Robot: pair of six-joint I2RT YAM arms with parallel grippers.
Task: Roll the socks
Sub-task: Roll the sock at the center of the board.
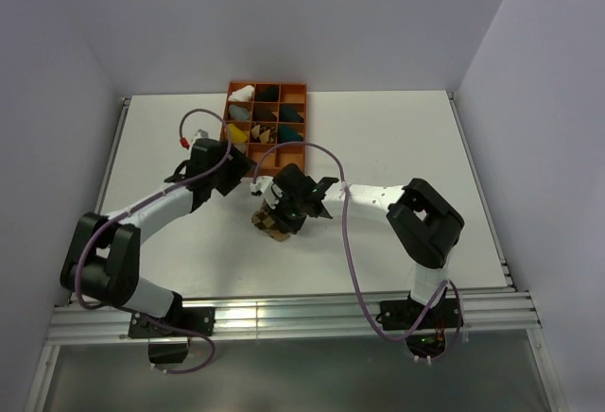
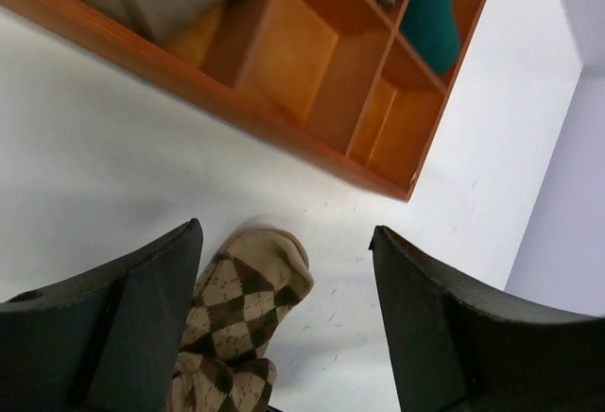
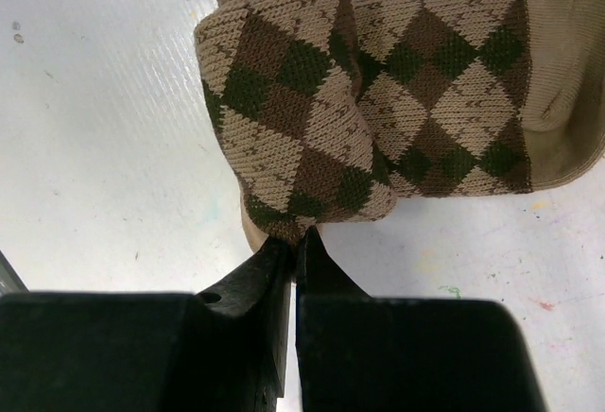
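At 6 o'clock in the top view, at the near edge of the surface (image 1: 397,147), the two arms are bolted down side by side. The right arm (image 1: 430,228) goes up from its base and then reaches over toward 9 o'clock, to the middle of the surface. The socks (image 1: 267,227) lie there in a small heap, partly under the end of that arm. They are tan with dark brown and green diamonds. Seen from the right wrist, one part is folded over on top of the other, and a plain tan toe sticks out at 3 o'clock. The right end effector (image 3: 292,247) is clenched tight. Its two tips meet right at the bottom corner of the fold and nip a little bit of the cloth. A bit farther off, at about 10 o'clock from the socks, is the left end effector (image 2: 285,242). It is released, with its fingers (image 2: 142,327) spread wide, and it grasps nothing. In the left wrist view a sock end with diamonds lies flat on the surface between the fingers, just beside the one at 9 o'clock. Farthest away, at 12 o'clock near the back edge, stands an orange tray (image 1: 305,100) split into small boxes. Some boxes hold rolled bundles (image 1: 244,94) in white, black, teal and yellow.
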